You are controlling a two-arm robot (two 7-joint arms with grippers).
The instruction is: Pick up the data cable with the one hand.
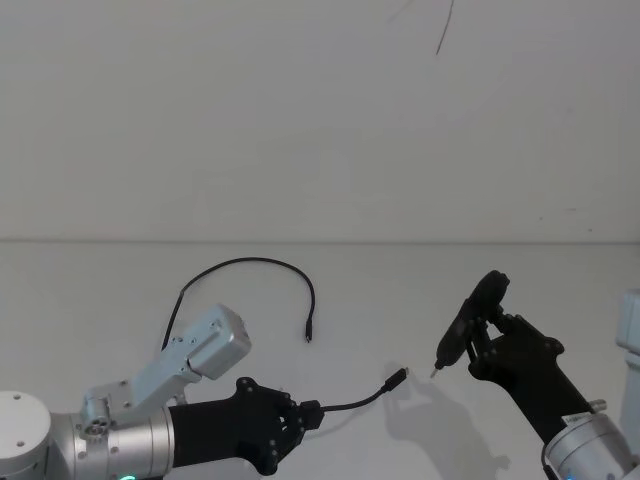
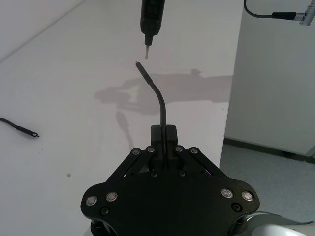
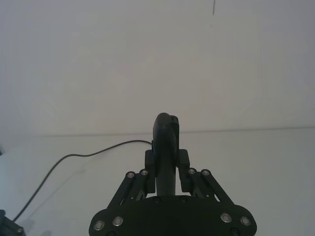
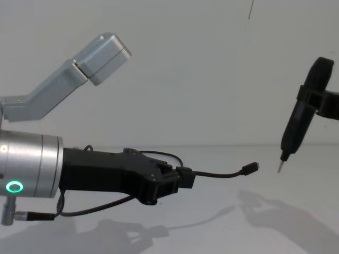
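Cable work on a plain white table (image 1: pixel 90 300) before a blank wall. The left end effector (image 1: pixel 308 410), black and angular on a silver wrist with a green ring, reaches in low from the left. Its fingers are clamped on the data cable (image 1: pixel 255 260) close to one end. That short held stretch sticks out roughly level above the table, pointing to the robot's right, and ends in a small plug (image 1: pixel 399 376). The rest of the cable seems to run back under the left arm. It then arcs away across the table and curls round to its other plug (image 1: pixel 308 337), which lies flat just beyond the left end effector. The right end effector (image 1: pixel 487 322) hangs on the right, closed around a slim black tool (image 1: pixel 455 340) whose pointed tip aims down, near the held plug but apart from it. So the held end's long axis runs from the left end effector straight at that tool. The grasp looks made; the held end is already lifted. Room is open above and toward the wall. Rightward is tight, and the left wrist view shows the table's edge running close alongside.
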